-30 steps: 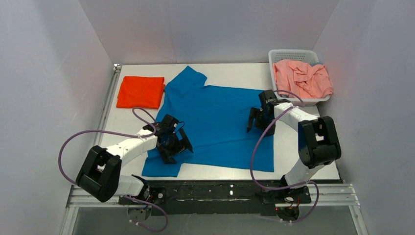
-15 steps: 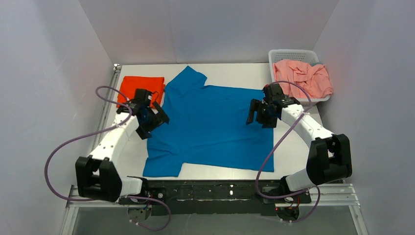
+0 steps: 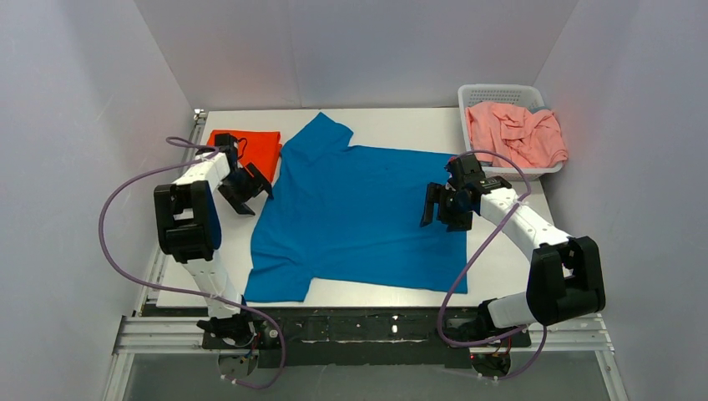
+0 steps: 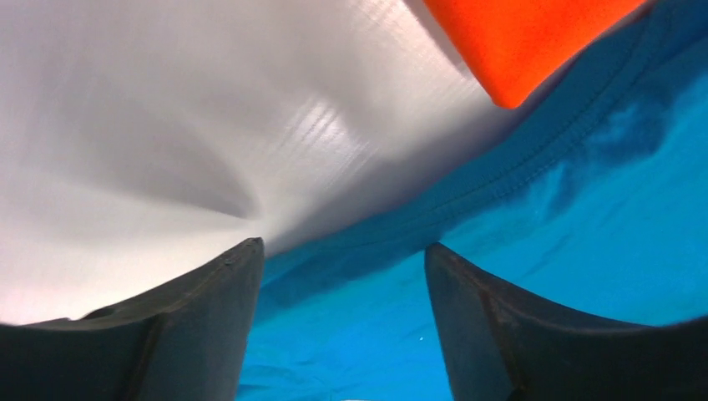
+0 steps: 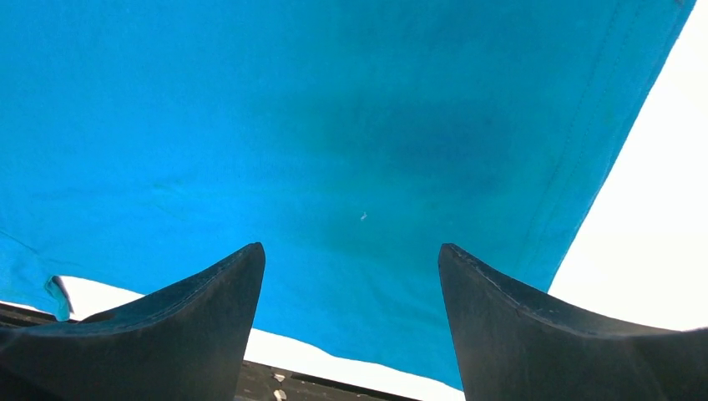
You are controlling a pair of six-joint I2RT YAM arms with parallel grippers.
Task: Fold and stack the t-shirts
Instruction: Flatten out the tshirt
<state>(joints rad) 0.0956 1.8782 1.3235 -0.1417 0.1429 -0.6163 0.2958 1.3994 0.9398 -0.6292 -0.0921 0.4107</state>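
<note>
Shirt (image 3: 359, 213) spread flat — left pincer (image 4: 342, 255) at edge, right pincer (image 5: 351, 251) above.

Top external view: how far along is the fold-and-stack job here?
Done: an orange t-shirt lies folded at the far left of the table. In hand: the blue t-shirt lies flat, unfolded; the left gripper is open at its left edge, the right gripper open over its right side, neither holding cloth. Left: folding and stacking it, then the crumpled pink cloth in the white plastic basket.
</note>
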